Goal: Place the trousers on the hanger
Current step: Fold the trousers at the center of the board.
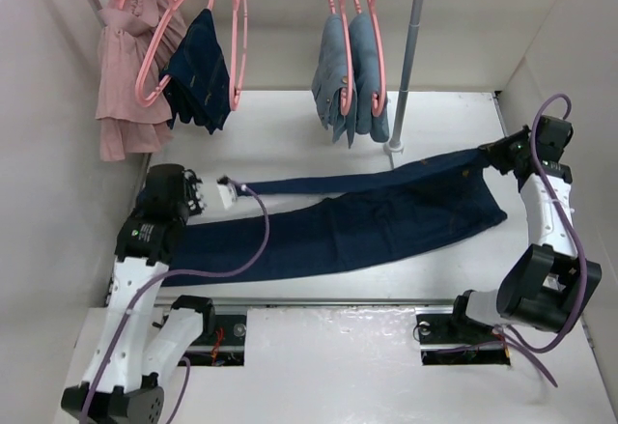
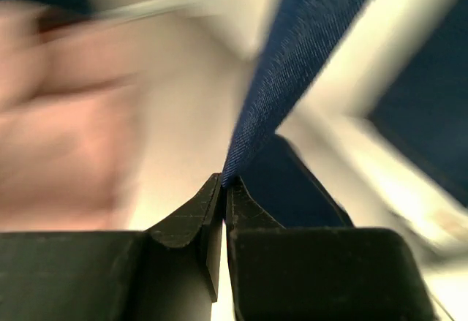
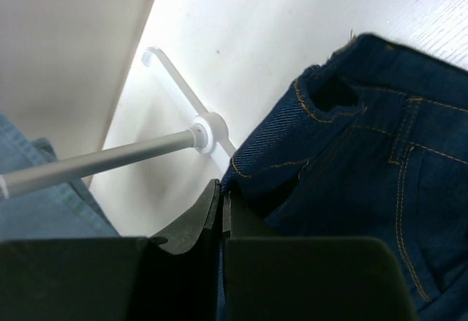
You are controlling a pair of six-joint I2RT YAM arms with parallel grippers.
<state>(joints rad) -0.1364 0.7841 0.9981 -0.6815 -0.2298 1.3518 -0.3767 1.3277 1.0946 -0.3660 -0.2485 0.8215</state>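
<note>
The dark navy trousers (image 1: 367,221) lie stretched across the table, waist at the right, legs to the left. My left gripper (image 1: 206,195) is shut on a leg hem, and the cloth (image 2: 292,65) runs taut from its jaws. My right gripper (image 1: 497,156) is shut on the waistband (image 3: 292,153), with orange stitching in view. An empty pink hanger hangs on the rail at the back left.
A pink garment (image 1: 126,76) and a small dark navy garment (image 1: 201,71) hang at the back left. Two light blue-grey jeans (image 1: 350,71) hang on pink hangers at the centre. The rack's grey post (image 1: 406,67) stands just behind the trousers.
</note>
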